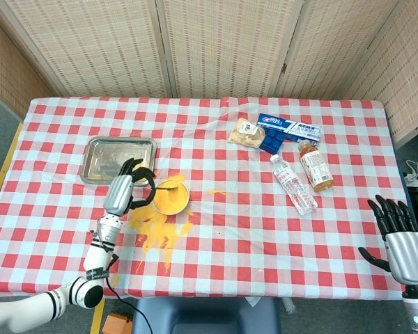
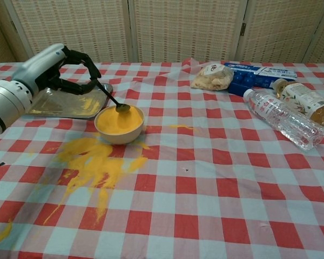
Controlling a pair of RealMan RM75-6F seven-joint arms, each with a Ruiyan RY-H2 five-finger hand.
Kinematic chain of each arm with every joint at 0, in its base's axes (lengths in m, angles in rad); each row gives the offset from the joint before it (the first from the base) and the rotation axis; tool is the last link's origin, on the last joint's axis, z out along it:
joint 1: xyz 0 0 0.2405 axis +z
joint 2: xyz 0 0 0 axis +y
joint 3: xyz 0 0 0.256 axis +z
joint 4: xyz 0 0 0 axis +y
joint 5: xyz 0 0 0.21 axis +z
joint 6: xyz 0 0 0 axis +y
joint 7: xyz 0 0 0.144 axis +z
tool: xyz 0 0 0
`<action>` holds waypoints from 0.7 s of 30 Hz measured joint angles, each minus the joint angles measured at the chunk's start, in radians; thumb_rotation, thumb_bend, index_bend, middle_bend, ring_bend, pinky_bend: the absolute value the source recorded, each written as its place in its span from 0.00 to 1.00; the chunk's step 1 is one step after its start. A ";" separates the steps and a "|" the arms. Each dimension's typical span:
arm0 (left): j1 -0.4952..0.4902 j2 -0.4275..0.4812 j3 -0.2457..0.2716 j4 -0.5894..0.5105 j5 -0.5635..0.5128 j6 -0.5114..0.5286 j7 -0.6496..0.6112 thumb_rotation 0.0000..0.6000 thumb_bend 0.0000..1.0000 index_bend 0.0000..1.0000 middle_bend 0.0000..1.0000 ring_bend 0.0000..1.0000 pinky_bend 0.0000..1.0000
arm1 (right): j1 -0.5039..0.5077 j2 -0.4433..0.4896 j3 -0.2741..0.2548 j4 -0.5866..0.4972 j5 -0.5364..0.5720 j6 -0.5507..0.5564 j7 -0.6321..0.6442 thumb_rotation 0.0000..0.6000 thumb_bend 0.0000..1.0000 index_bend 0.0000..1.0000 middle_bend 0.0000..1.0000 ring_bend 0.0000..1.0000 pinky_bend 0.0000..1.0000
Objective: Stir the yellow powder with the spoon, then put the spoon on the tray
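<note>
Holding the spoon (image 2: pixel 109 99) by its handle, the left hand (image 2: pixel 54 70) hangs beside the white bowl (image 2: pixel 119 131), between it and the metal tray (image 2: pixel 54 108). The spoon's scoop sits at the far rim of the bowl, just over the yellow powder (image 2: pixel 117 123) that fills it. The right hand (image 1: pixel 396 233) hovers at the near right table edge, fingers spread, grasping nothing.

Spilling looks like the main risk. The scoop appears to carry no heap of powder, but a tilt on the way to the tray could still scatter any left on it; a wide patch of spilled powder (image 2: pixel 94 162) already lies on the checked cloth (image 2: pixel 205 178) in front of the bowl. The spoon is slim, so it could twist or slip in the fingers. Catching the rim with the spoon could also tip or drag the bowl.

Nothing stands between bowl and tray. Well to the right lie a bagged snack (image 2: pixel 212 77), a blue packet (image 2: pixel 254 75), a clear water bottle (image 2: pixel 283 118) and an amber drink bottle (image 2: pixel 305 101), out of the way.
</note>
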 measured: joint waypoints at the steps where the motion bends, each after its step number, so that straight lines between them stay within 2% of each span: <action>1: 0.002 0.004 0.002 -0.011 0.002 0.000 -0.003 1.00 0.74 0.82 0.39 0.10 0.04 | 0.000 0.000 0.000 0.000 0.000 0.000 0.000 1.00 0.06 0.00 0.00 0.00 0.00; 11: 0.028 0.066 0.033 -0.147 0.031 0.006 0.001 1.00 0.74 0.82 0.39 0.10 0.05 | -0.002 -0.001 -0.004 -0.003 -0.008 0.005 -0.005 1.00 0.06 0.00 0.00 0.00 0.00; 21: 0.037 0.082 0.033 -0.149 0.011 -0.008 -0.007 1.00 0.74 0.82 0.39 0.10 0.04 | -0.002 -0.003 -0.006 -0.003 -0.010 0.003 -0.010 1.00 0.06 0.00 0.00 0.00 0.00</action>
